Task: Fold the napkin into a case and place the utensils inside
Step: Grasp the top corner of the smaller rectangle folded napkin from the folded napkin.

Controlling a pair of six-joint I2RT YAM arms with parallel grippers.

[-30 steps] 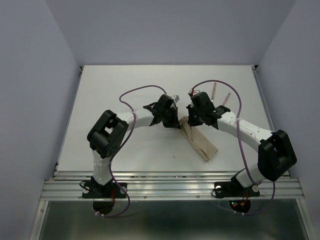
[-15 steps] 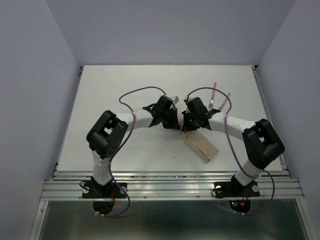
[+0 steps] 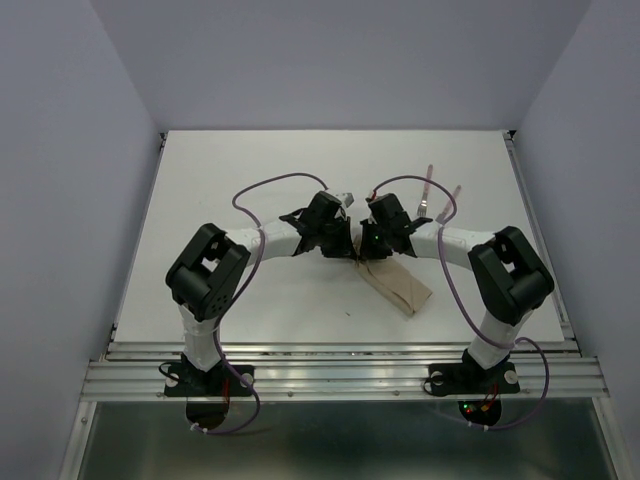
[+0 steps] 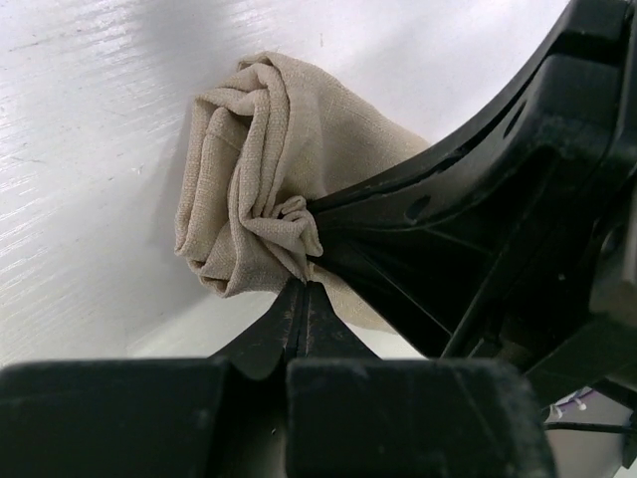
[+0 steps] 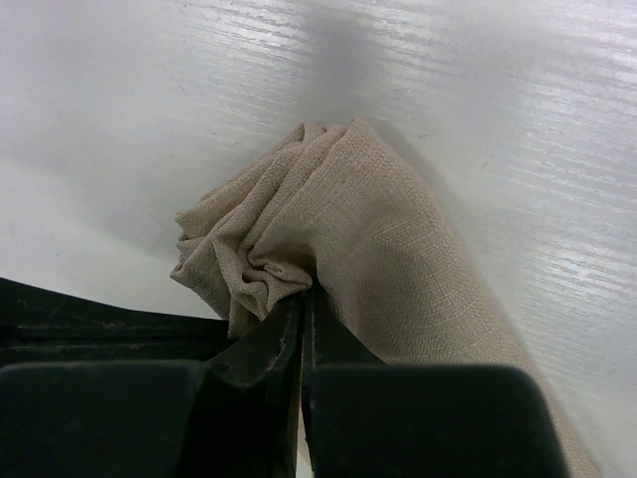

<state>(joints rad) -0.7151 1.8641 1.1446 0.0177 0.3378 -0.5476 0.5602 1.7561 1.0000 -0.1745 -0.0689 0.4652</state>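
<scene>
A robot lab or test cell is shown. A bare white table [image 3: 250, 170] is boxed in by plain pale walls [image 3: 330, 60]. A left arm [image 3: 207, 275] and right arm [image 3: 510, 275] are bolted to an aluminium rail [image 3: 340, 375] at the near edge, with purple cables [image 3: 262, 183] left exposed. A napkin [image 3: 400, 288] and utensils [image 3: 427, 188] are laid on the table.

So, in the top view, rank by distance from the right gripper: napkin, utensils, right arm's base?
1. napkin, pinched in the right gripper.
2. utensils, farther back, to its right.
3. right arm's base, at the near edge.
</scene>
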